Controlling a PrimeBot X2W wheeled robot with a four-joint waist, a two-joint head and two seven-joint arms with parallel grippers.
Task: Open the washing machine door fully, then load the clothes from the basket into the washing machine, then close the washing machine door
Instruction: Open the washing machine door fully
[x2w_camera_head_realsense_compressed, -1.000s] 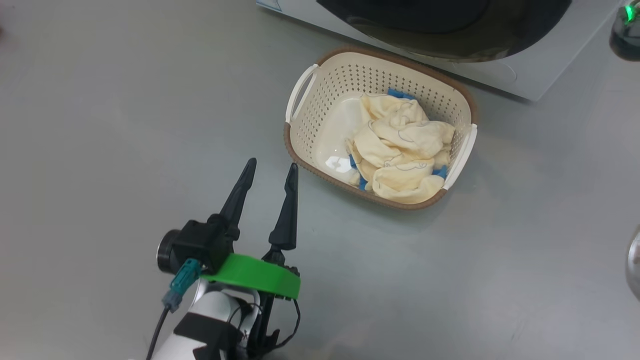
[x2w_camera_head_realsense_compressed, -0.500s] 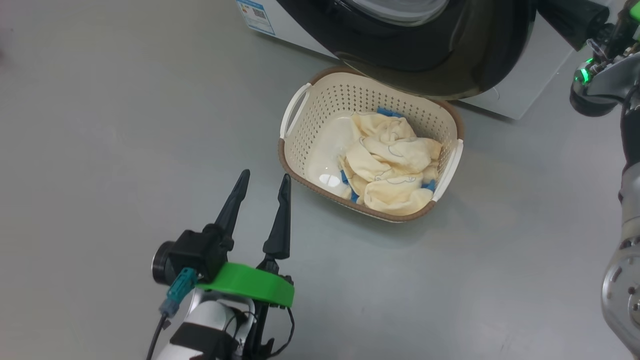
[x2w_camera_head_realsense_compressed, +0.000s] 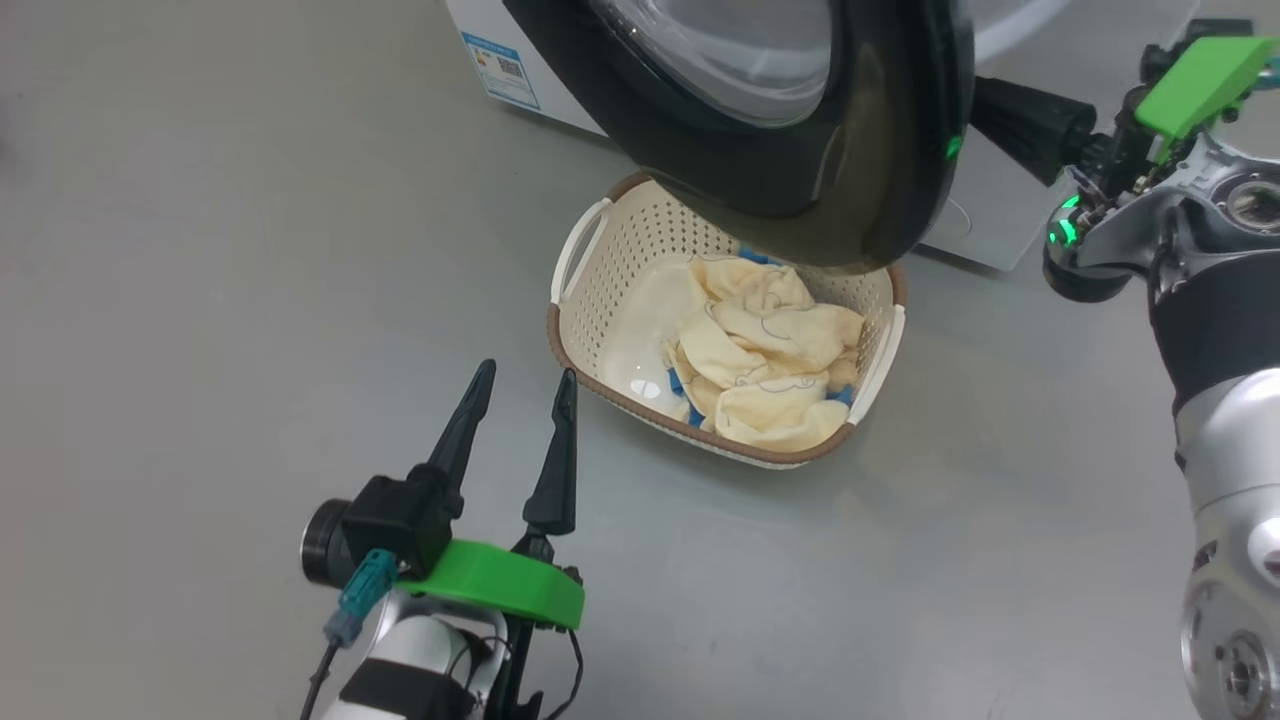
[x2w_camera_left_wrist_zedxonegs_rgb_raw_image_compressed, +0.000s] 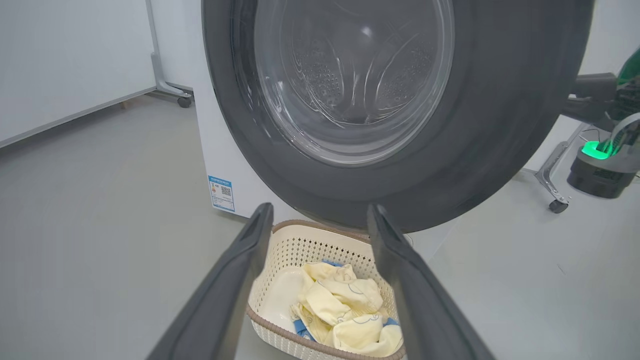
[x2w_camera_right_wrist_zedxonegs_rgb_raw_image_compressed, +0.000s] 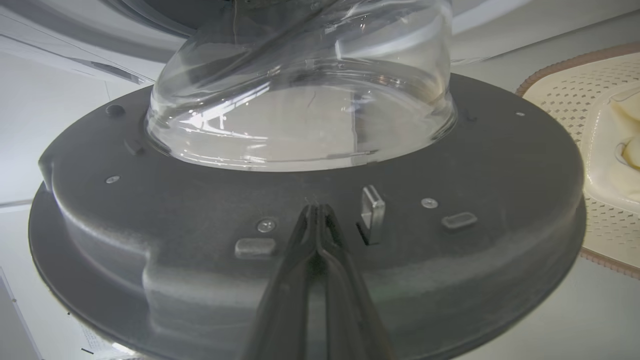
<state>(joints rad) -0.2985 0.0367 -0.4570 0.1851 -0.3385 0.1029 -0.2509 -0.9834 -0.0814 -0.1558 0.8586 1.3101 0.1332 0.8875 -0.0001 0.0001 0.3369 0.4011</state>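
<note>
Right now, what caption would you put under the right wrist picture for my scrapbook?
Shut right pincer against the dark inner side of the washer door, near its glass bowl.

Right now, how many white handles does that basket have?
2. In the head view, the left handle is at the basket's emptier end; the right handle at the end beside the clothes.

Our left gripper points up at lower left, jaws apart; our right gripper is at upper right, jaws closed together.

Cream perforated basket, pale-yellow blue-trimmed clothes, glossy black door
</note>
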